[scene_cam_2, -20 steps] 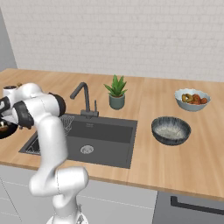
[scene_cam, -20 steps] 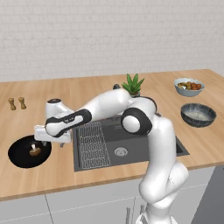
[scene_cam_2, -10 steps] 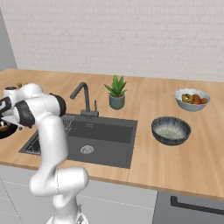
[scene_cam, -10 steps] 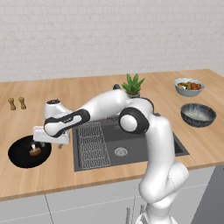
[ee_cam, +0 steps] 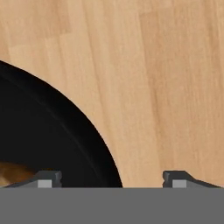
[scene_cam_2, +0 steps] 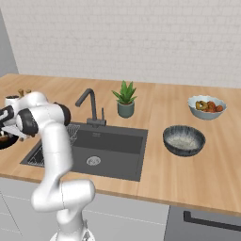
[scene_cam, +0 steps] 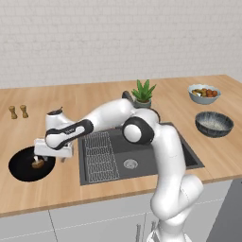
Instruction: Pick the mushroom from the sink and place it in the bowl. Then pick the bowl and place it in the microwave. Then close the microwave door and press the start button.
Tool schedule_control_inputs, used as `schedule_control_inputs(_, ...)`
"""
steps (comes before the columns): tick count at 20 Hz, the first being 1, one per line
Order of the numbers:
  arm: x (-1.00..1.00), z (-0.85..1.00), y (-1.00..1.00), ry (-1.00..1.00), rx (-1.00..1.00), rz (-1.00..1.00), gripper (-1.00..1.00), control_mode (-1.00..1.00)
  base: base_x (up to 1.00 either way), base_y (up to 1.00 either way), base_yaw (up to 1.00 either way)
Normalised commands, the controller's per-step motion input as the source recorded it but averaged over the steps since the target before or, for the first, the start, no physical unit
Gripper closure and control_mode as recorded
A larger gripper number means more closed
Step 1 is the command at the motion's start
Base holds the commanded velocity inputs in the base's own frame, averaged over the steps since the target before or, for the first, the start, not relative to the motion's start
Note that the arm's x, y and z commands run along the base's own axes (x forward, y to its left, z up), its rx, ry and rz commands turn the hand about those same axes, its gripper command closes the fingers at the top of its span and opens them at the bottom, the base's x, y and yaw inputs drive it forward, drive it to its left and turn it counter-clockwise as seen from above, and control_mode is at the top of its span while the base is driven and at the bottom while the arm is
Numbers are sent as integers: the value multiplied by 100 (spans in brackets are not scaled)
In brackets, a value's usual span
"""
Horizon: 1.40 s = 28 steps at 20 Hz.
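The black bowl sits on the wooden counter left of the sink. The tan mushroom lies inside it near its right side. My gripper hangs low over the bowl's right rim, open and pointing down. In the hand view the gripper straddles the rim of the bowl: its left tip is over the black inside beside the mushroom, its right tip over bare wood. Neither tip touches the rim. The microwave and its door are out of view.
Two small brown shakers stand at the back left. A potted plant and the dark faucet stand behind the sink. A grey speckled bowl and a pale bowl of food sit at the right.
The hand has sunk a little and shifted slightly left, toward the bowl's right rim. The mushroom has stayed in the bowl.
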Motion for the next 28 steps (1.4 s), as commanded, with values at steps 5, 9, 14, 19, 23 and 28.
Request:
schedule_control_inputs(5,0,-21,2,0,0,0,100,-100,0,0,0)
schedule_control_inputs(9,0,-18,0,0,0,0,100,-100,0,0,0)
schedule_control_inputs(14,-54,2,-12,-2,0,-3,100,-100,0,0,0)
schedule_control_inputs(19,-76,24,-26,-8,2,-10,100,-100,0,0,0)
schedule_control_inputs(23,-47,28,-23,-12,0,-15,100,-100,0,0,0)
schedule_control_inputs(28,-19,32,-30,-13,7,-21,100,-100,0,0,0)
